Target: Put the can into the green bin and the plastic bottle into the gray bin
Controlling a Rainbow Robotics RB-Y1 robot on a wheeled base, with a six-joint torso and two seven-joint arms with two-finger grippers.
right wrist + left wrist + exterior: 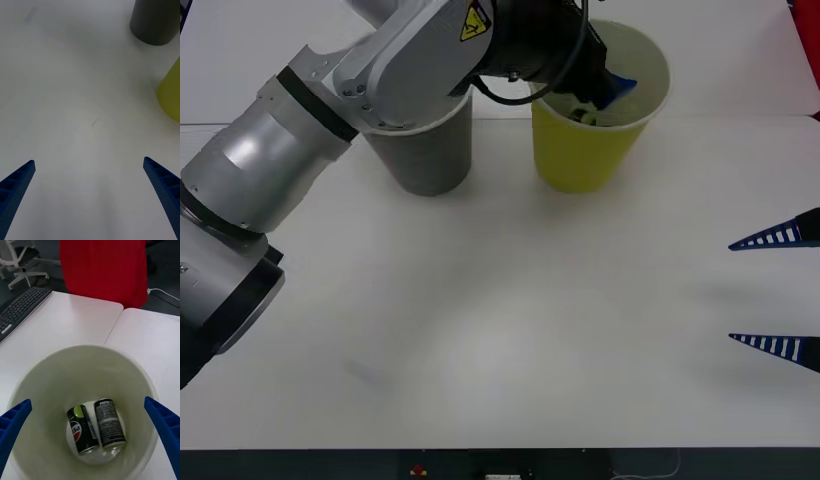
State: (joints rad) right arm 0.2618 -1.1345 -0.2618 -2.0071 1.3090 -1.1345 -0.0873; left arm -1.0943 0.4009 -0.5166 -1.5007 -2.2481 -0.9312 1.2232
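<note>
**Can dropped in the green bin; the bottle is nowhere to be seen on the worktop**

The left claw point(605, 88) hangs over the mouth of the green bin point(580, 155), its blue fingers point(13, 420) spread wide and holding nothing. Down at the bin's bottom lie two dark cans side by side; the can point(83, 429) with the green and red print lies a small gap apart from a second can point(108, 423) showing a label panel. That half of the job looks done. The gray bin point(425, 160) stands just beside the green one, largely behind the left arm, so its contents cannot be told. No plastic bottle lies on the worktop point(480, 320). The right claw point(780, 290) waits wide open and empty, well apart from both bins.
</note>
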